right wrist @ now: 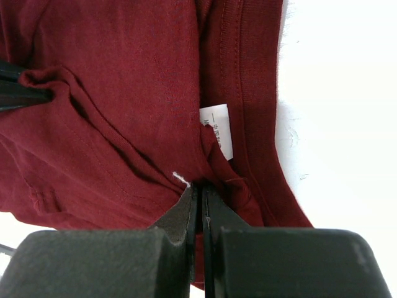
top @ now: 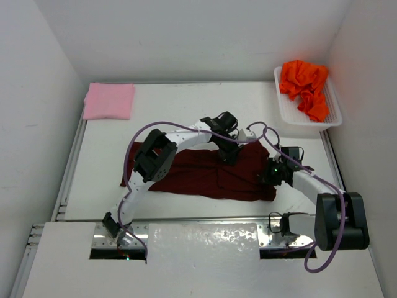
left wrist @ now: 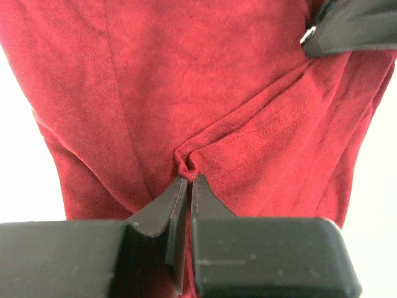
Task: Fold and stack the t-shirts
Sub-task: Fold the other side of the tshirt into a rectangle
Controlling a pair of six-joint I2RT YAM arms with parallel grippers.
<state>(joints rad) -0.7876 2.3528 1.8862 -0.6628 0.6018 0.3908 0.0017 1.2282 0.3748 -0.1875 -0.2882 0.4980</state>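
Left pincer [left wrist: 189, 177]: your jaws are all but touching, nipping a small pucker of the maroon t-shirt [left wrist: 186, 74] next to a stitched hem.
Right pincer [right wrist: 200, 186]: your jaws are pressed together on a fold of the same cloth, just beside the white neck label [right wrist: 218, 130] and near the collar band.
Pincer spacing: your two pincers are near each other. Each wrist view catches the other's fingertip on the cloth at the frame edge.
Maroon t-shirt: lies flat across the middle of the tabletop [top: 186, 105], long side left to right. Both your grips are on its right half, the left well in from the far edge and the right at the right end.
Pink t-shirt [top: 109, 100]: folded, at the far-left corner, well apart from the maroon one.
Orange t-shirt [top: 304, 84]: crumpled in the white basket [top: 282, 110] at the far right.
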